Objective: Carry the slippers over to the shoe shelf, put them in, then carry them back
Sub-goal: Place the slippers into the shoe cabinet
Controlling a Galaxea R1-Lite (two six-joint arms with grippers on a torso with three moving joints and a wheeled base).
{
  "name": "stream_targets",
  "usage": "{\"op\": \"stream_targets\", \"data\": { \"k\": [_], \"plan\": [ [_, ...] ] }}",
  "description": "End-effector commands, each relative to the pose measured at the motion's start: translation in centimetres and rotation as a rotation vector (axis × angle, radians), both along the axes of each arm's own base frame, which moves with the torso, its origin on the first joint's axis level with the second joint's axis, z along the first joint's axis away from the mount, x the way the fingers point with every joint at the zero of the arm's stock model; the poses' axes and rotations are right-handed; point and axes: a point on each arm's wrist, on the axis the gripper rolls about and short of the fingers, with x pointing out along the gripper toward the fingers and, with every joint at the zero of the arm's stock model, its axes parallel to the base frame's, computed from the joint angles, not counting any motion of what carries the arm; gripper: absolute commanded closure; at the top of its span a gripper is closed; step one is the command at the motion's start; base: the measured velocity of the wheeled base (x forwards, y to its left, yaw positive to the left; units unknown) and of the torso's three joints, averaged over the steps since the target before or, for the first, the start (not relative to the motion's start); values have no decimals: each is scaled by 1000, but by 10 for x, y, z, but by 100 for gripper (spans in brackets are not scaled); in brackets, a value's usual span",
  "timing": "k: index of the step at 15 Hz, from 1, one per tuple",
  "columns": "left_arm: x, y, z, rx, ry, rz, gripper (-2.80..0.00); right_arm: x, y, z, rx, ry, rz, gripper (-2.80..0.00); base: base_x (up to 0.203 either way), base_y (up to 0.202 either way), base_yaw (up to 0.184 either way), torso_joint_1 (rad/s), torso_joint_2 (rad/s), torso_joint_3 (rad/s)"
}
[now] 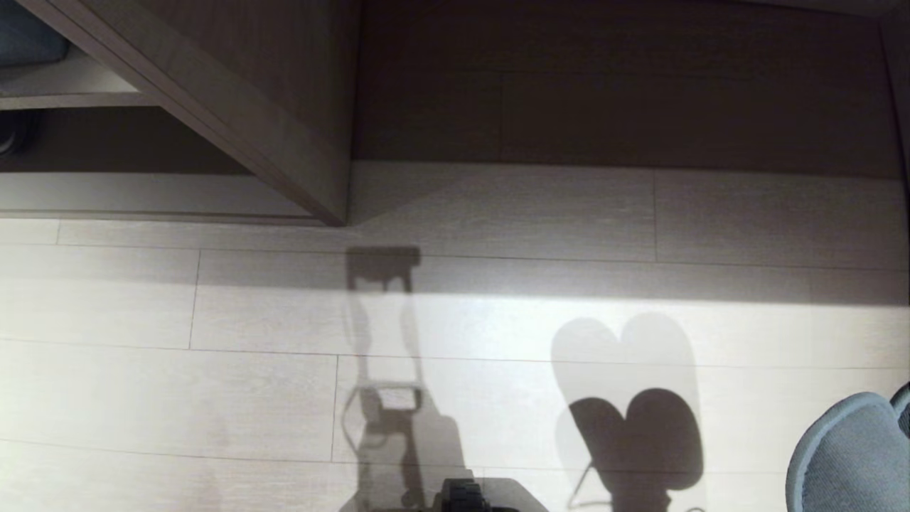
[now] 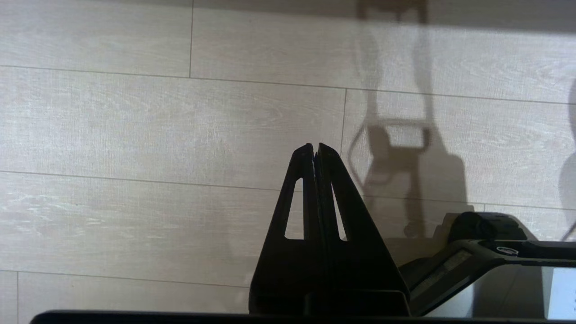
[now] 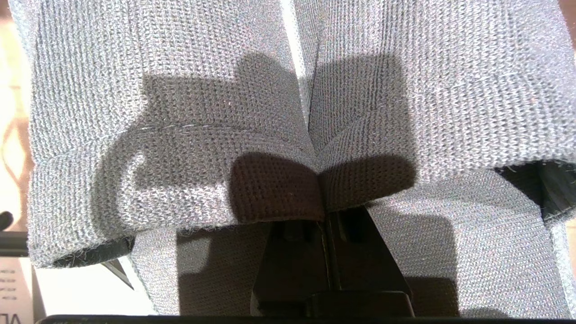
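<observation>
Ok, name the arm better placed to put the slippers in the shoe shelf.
Right. The right gripper is already shut on the slippers, pinching both inner edges together. The left gripper is shut and empty above bare floor. The shoe shelf lies ahead-left.

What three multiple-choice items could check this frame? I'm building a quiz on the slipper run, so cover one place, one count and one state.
1. Where do the slippers show in the head view?
A. On the shoe shelf's plank
B. At the lower right edge
C. On the floor at centre

2. How many slippers does the right claw pinch?
A. One
B. Two
C. None

3. How is the left claw?
A. Shut, holding nothing
B. Open over the floor
C. Shut on a slipper

Answers:
1 B: grey fabric peeks in at the lower right corner, far from the shoe shelf at upper left.
2 B: the right wrist view shows two knit edges meeting between the fingers.
3 A: its tips touch above bare floor.
</observation>
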Motion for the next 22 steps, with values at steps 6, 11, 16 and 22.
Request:
{"op": "stream_targets", "data": {
  "k": [6,11,16,22],
  "plan": [
    [0,0,0,-1,2,0,0,0,0,0,2,2,0,0,0,0,0,3,2,206],
    [0,0,0,-1,0,0,0,0,0,0,1,2,0,0,0,0,0,2,2,203],
    [0,0,0,-1,1,1,0,0,0,0,2,2,0,0,0,0,0,3,1,203],
    [0,0,0,-1,0,0,0,0,0,0,2,2,0,0,0,0,0,2,3,203]
  ]
}}
